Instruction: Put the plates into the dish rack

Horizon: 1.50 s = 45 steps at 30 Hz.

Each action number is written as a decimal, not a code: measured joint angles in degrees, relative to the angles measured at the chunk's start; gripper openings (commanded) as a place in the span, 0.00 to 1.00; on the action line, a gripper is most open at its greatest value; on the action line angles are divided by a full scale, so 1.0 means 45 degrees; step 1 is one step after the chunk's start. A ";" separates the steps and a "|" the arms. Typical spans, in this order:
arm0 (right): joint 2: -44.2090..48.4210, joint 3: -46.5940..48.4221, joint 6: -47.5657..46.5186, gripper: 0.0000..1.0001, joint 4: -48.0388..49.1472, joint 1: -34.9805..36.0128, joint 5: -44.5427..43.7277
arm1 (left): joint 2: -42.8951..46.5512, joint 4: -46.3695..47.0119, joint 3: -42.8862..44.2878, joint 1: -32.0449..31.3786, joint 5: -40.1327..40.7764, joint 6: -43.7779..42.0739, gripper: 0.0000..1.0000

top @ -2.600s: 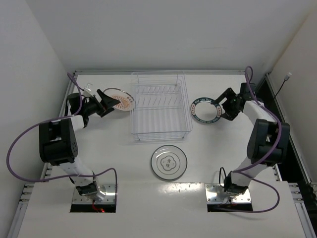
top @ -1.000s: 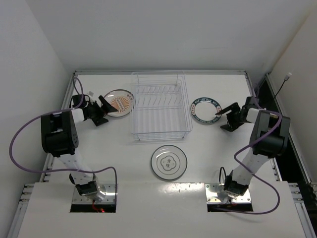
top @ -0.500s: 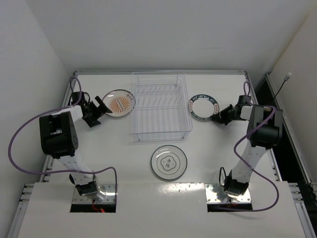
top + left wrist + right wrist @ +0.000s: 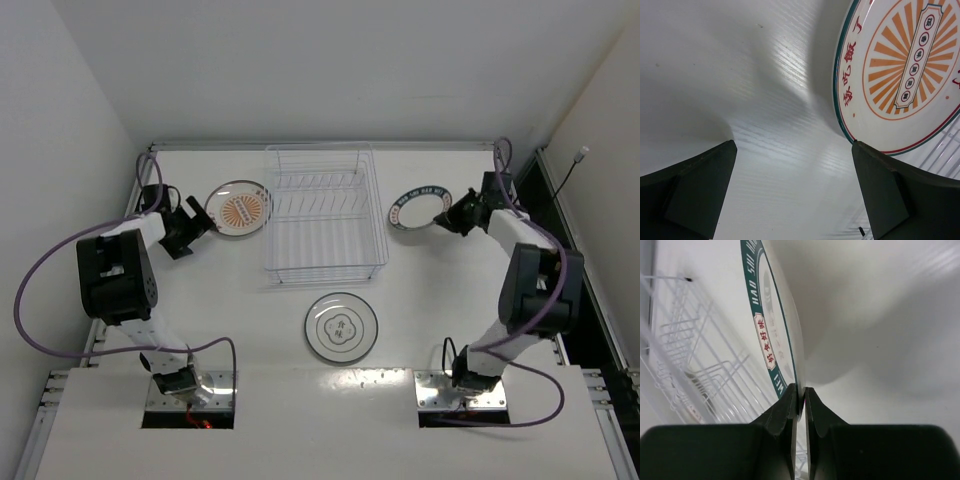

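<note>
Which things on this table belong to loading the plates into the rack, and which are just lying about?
For the job:
orange sunburst plate, flat on the table
blue-rimmed plate, tilted, pinched by the right gripper
white grey-ringed plate
dish rack
left gripper, open beside the orange plate

Not for the job, rig parts only:
purple cables
metal base plates

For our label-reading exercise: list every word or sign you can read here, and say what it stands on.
"HAO": white letters on the rim of the blue-rimmed plate; the letters after it read "SHI HAO WEI".
Red Chinese characters on the orange sunburst plate: too blurred to quote.
Centre mark on the white plate: too small to read.
</note>
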State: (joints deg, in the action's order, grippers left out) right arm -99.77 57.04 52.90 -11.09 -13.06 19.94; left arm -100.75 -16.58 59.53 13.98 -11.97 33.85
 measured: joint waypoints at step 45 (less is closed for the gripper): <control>-0.4099 1.1317 -0.4755 0.03 -0.6086 0.9486 -1.3901 | 0.0248 -0.0068 -0.0024 0.0000 -0.0155 -0.0049 1.00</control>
State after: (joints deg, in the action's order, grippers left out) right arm -118.21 107.96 31.51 -38.48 29.63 -42.61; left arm -99.63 -16.88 59.42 13.98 -12.67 33.63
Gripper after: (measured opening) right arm 0.039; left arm 1.000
